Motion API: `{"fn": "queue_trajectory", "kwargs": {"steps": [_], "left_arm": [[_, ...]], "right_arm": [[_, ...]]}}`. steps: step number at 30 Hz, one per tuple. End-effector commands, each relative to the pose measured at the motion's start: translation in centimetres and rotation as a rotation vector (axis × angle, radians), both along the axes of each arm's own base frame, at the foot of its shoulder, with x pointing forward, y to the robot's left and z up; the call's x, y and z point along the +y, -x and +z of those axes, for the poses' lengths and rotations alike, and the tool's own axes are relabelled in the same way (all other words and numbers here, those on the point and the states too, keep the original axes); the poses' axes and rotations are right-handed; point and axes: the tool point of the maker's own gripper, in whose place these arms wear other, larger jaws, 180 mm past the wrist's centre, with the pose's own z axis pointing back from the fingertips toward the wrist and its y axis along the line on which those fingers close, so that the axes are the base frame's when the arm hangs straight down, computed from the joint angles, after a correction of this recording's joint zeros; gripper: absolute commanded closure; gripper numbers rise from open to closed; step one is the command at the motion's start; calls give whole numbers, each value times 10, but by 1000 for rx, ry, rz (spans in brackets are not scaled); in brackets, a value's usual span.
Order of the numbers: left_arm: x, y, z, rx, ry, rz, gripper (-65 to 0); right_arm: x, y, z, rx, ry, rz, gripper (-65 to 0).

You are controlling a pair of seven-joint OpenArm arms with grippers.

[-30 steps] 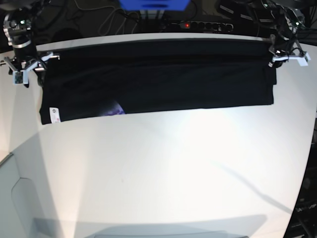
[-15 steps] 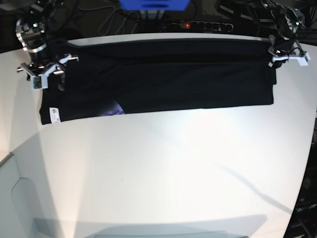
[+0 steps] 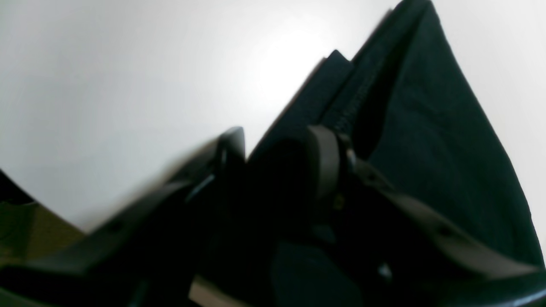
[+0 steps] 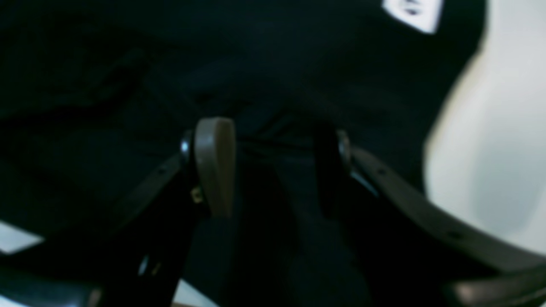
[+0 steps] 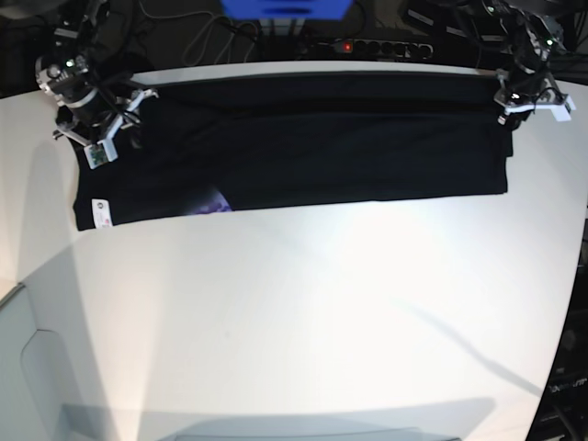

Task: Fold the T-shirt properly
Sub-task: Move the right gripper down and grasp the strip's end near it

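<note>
Both end effectors gape over the black T-shirt (image 5: pixel 303 152) — a long folded band, white tag (image 5: pixel 100 213) showing

The T-shirt (image 5: pixel 303 152) is plain black cloth, folded lengthwise into a long, wide band that lies flat across the upper part of the base view, spanning nearly the full width of the white table (image 5: pixel 303 312). Its far edge runs along the top of the frame, with a darker crease line parallel just below it. The near edge is straight and slopes slightly down toward the left. At the lower left corner sits a small white tag (image 5: pixel 99 213), and a bit of purple print (image 5: pixel 213 202) peeks out along the near edge just right of it. The right end is squared off.
</note>
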Motion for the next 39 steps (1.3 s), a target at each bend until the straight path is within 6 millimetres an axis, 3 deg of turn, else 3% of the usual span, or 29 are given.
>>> {"fn": "queue_trajectory", "kwargs": {"steps": [1, 6, 19, 30, 39], "left_arm": [[-1, 3, 0, 17, 4, -9, -232], [-1, 3, 1, 15, 4, -7, -232], [-1, 3, 1, 15, 3, -6, -232], [-1, 3, 1, 14, 3, -6, -232], [-1, 3, 0, 16, 5, -4, -232]], "right_arm": [[-3, -3, 5, -22, 5, 19, -306], [-8, 4, -10, 20, -4, 10, -306], [-3, 26, -20, 78, -8, 30, -302], [4, 11, 11, -14, 21, 64, -302], [60, 10, 4, -4, -61, 200, -302]]}}
